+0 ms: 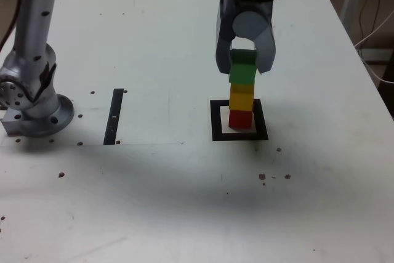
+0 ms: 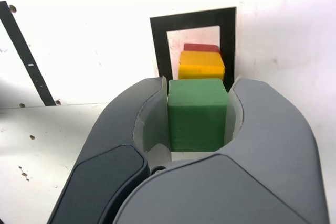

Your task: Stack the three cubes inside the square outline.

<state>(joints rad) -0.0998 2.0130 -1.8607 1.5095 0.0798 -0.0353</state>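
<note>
Green cube (image 1: pixel 242 68): pinched between the gripper's (image 1: pixel 244 66) two jaws, which press on its opposite sides — just above the stack.
Yellow cube (image 1: pixel 241 97): directly beneath the gripper, under the green.
Red cube (image 1: pixel 241 119): lowest, on the white centre below the gripper.
Square outline (image 1: pixel 217 121): black frame around the stack's foot — straight under the tool.
Black strip (image 1: pixel 114 116): well apart from the gripper, toward the arm's base (image 1: pixel 38 115).
Table (image 1: pixel 184 201): white, speckled.
</note>
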